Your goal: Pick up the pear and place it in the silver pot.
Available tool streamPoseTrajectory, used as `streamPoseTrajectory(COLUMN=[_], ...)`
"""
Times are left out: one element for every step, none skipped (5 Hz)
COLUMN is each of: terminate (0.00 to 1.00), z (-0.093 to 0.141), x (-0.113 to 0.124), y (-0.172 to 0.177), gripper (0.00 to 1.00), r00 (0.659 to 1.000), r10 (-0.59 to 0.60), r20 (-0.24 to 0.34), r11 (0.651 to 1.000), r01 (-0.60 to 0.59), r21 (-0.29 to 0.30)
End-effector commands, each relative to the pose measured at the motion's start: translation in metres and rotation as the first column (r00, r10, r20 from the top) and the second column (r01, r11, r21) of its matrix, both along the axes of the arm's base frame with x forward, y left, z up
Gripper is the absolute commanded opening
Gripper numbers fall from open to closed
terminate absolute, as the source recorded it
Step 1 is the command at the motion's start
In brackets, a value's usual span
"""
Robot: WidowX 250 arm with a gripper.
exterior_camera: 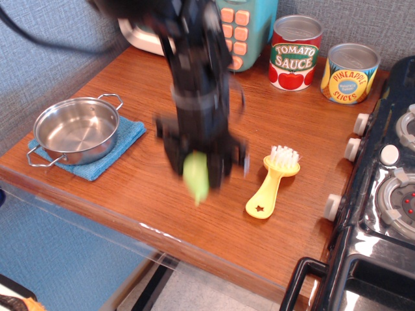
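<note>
At the far left we saw the silver pot sitting upright on a blue cloth, near the front edge of the wooden table; its two wire handles pointed outward, one toward the wall and one toward the table's front corner. Its bowl showed only bare metal.

Moving right, we found the gripper hanging from the black arm, raised above the tabletop and blurred by motion. Its two fingers were clamped on the pear — the light-green fruit sat between them with its pointed tip hanging downward, clear of the wood. The pear was well apart from the pot, out over the middle of the table.

Just to the right of the gripper lay the yellow brush, flat on the table, white bristles toward the back and the star-cut handle toward the front.

Along the back wall we noted a teal toy with orange buttons, partly hidden by the arm, then a tomato sauce can and beside it a pineapple slices can. At the far right stood the toy stove with its white knobs.
</note>
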State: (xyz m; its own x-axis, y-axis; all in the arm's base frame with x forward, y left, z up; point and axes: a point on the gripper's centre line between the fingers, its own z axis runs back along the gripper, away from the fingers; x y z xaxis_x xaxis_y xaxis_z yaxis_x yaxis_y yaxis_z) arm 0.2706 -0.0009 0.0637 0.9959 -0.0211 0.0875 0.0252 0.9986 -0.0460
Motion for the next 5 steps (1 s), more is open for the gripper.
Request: streamPoseTrajectory(terminate=[0.0, 0.0, 0.0, 0.0, 0.0], z=[0.039, 0.032, 0.028, 0.026, 0.023], x=[0.018, 0.002, -0.004, -0.008, -0.007], y=[0.102, 0.145, 0.16, 0.166, 0.164], gripper=[0.0, 0.0, 0.0, 0.0, 1.0], r00=[0.961, 0.931, 0.916, 0.909, 0.905], r10=[0.262, 0.359, 0.4, 0.415, 0.424], r20=[0.087, 0.062, 0.044, 0.035, 0.027], r11=[0.965, 0.933, 0.917, 0.91, 0.906], r01=[-0.263, -0.358, -0.399, -0.414, -0.423], r21=[-0.006, -0.02, -0.023, -0.023, -0.025])
